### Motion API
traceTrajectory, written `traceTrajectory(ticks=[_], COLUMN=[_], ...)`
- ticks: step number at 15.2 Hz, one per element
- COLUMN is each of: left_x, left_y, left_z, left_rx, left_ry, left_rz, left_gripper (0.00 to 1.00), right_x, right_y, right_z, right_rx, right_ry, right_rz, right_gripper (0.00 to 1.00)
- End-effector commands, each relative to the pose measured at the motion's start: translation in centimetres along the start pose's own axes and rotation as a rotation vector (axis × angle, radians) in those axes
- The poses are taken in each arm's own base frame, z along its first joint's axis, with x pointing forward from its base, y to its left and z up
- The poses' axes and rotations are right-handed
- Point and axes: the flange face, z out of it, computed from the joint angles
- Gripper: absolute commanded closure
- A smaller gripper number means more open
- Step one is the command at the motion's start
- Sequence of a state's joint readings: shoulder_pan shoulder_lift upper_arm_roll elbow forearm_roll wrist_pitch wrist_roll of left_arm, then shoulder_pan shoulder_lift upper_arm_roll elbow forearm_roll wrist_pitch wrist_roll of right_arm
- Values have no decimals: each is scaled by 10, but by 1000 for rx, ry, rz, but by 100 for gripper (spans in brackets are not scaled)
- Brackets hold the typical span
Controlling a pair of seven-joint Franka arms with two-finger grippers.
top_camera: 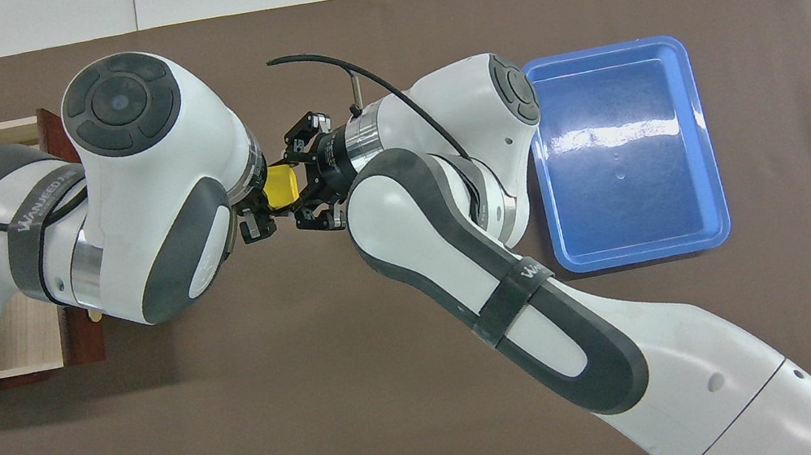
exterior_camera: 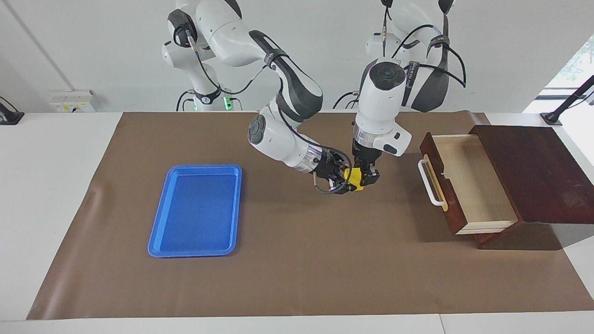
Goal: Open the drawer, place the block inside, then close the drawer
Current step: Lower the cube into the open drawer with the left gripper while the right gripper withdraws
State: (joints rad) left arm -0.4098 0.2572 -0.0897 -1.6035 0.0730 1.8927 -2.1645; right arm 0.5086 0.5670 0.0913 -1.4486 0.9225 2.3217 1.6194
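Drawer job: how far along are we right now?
Done: the dark reddish-brown wooden drawer stands pulled open, its pale interior bare. In hand: the small yellow block is up over the brown mat, with both the right gripper and left gripper shut on it, mid-handover. Left: release by one gripper, placing the block inside, closing the drawer.

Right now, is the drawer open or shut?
Open. The drawer is pulled out of its dark box, and its pale inside shows with nothing in it.
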Motion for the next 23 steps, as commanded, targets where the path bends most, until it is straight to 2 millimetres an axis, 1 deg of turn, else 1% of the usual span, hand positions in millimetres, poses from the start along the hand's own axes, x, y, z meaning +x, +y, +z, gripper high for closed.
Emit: traceTrajectory(ticks=[1,2,3,5,6,7,9,11,12,13,14,15,18,20,21,23], left_x=[7,7,8,12,15,27,50,85,106,120,132,151,217,259,274,306], left_y=[-14,-14,-13,-8,-6,1,12,19,22,22,24,29,47,53,55,58], left_z=[-1,-1,-3,-11,-20,-29,-49,-77,-89,-96,-95,-94,-90,-91,-90,-86], left_rx=[24,26,28,24,22,28,35,27,20,23,42,55,67,62,59,59], left_ry=[19,21,22,21,21,25,30,19,13,14,20,24,-8,-14,-15,-27], left_rz=[-15,-17,-19,-26,-21,-25,-22,-25,-42,-28,2,22,72,92,112,135], left_gripper=[100,100,100,100,100,100,100,100,100,100,100,100,100,100,100,100], right_x=[-3,-3,-1,-2,-2,-1,11,21,25,31,37,45,55,62,67,76], right_y=[-11,-12,-16,-17,-17,-17,-24,-28,-28,-26,-23,-21,-13,-7,-4,1], right_z=[-15,-17,-22,-24,-24,-25,-33,-55,-68,-80,-94,-109,-152,-182,-199,-227], right_rx=[54,55,60,63,63,59,62,43,41,36,26,11,-68,-147,-197,-271], right_ry=[-27,-28,-29,-31,-31,-31,-18,-5,8,33,70,107,245,352,407,445], right_rz=[27,28,29,28,28,30,33,31,15,-25,-94,-157,-367,-498,-572,-681], right_gripper=[37,16,10,10,10,9,8,7,7,7,7,7,6,6,5,5])
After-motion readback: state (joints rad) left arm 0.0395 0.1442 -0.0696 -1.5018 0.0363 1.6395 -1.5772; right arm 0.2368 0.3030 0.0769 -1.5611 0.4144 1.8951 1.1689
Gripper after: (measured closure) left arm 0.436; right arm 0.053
